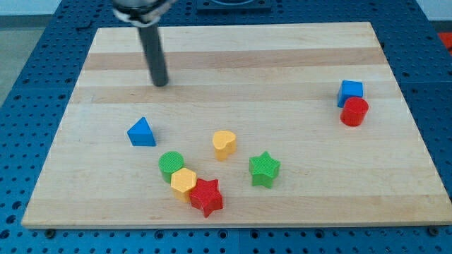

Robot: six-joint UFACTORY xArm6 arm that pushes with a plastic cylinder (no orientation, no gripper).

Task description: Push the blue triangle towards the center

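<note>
Sitting on the view's left half of the wooden board [233,49], your blue triangle [142,132] is off by itself, left of the middle. My tip [161,83] is well apart from it, up toward the view's top and a bit right, touching no block. No jaws on this rig, just a bare rod, so nothing to spread or pinch.

Below and right of the triangle you've got a green cylinder [171,164], a yellow hexagon [183,182] touching it, and a red star [207,197] pressed against that. A yellow heart [224,144] and green star [264,168] sit near the middle-bottom. Far on the view's right, a blue cube [350,91] touches a red cylinder [354,111].
</note>
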